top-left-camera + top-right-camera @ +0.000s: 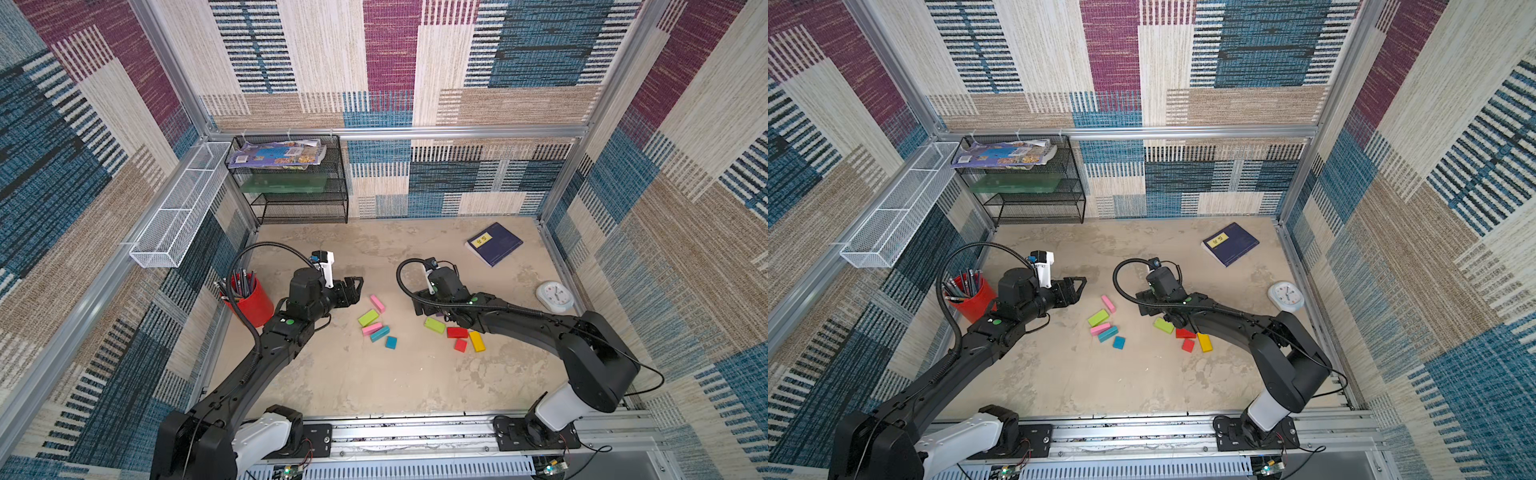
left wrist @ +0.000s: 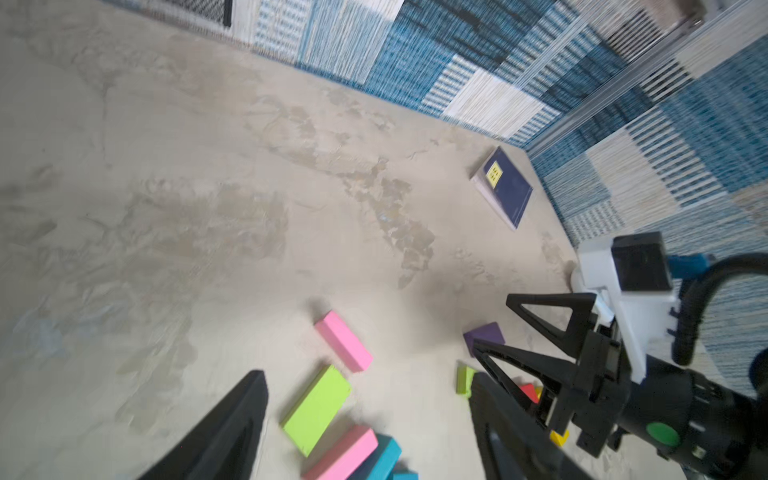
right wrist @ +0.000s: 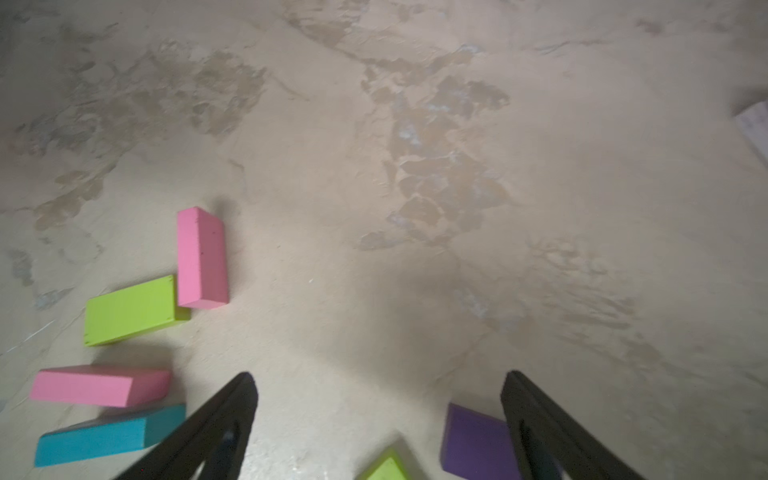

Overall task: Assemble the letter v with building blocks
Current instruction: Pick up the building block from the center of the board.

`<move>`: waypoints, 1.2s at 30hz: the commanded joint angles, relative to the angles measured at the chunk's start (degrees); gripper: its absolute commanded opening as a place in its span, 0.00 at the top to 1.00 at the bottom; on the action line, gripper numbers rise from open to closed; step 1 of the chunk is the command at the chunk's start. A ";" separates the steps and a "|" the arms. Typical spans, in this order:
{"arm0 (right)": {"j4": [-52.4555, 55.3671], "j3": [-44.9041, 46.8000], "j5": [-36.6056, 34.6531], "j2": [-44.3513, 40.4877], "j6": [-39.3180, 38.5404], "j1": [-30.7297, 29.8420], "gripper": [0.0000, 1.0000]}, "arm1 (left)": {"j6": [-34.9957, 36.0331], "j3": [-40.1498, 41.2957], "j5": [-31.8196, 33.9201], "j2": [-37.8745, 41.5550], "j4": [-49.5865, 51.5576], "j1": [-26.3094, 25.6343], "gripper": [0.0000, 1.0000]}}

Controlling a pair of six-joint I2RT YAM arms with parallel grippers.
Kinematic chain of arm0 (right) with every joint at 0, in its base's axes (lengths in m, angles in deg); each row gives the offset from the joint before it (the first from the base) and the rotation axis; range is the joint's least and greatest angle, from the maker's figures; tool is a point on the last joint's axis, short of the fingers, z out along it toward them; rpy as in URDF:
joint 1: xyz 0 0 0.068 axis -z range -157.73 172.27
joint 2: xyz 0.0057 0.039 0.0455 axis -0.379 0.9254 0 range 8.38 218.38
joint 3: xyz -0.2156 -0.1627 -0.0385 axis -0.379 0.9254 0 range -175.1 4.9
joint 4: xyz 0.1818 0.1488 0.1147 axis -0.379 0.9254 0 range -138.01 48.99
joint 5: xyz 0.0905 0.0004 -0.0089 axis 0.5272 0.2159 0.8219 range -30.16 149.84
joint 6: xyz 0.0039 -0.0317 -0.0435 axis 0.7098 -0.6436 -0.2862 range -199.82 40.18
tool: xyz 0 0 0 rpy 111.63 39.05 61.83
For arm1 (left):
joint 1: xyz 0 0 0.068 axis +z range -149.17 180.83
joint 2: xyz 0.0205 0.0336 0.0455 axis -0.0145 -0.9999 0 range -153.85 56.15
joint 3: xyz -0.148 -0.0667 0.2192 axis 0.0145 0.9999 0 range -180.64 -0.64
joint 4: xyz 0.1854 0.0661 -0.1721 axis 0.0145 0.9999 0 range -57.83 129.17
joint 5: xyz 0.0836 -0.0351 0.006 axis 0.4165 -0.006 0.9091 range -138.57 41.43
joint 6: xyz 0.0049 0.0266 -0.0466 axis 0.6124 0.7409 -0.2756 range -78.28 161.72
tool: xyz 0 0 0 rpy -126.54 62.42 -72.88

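The building blocks lie loose on the beige table in two clusters; no letter v is in view. The left cluster holds a pink block (image 1: pixel 377 304), a lime green one (image 1: pixel 368 318), another pink (image 1: pixel 372 329) and two teal ones (image 1: pixel 380 333). The right cluster has lime green (image 1: pixel 434 325), red (image 1: pixel 457 332), yellow (image 1: pixel 477 341) and a purple block (image 3: pixel 473 444). My left gripper (image 2: pixel 369 374) hovers open just left of the pink block, holding nothing. My right gripper (image 3: pixel 378 374) stands open low over the table, the purple block beside one finger.
A dark blue book (image 1: pixel 494 244) lies at the back right and a white clock (image 1: pixel 555 296) by the right wall. A red pencil cup (image 1: pixel 249 301) stands behind my left arm. A black mesh rack (image 1: pixel 291 178) fills the back left corner.
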 commanded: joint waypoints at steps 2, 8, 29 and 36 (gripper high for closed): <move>-1.96 -2.57 9.95 3.61 -0.39 -0.96 0.01 | -1.16 0.02 3.59 1.66 10.92 -0.02 0.17; -1.67 -7.36 15.24 9.21 -1.44 -2.59 0.06 | 1.01 2.23 -0.02 4.44 9.99 0.66 0.17; -1.33 -19.43 14.09 22.17 -0.37 -5.44 0.33 | -1.08 3.54 -11.76 -7.45 4.69 8.07 0.14; 1.13 -23.43 10.41 25.92 -0.64 -5.87 0.40 | -2.12 5.31 -13.64 -8.60 2.01 10.24 0.13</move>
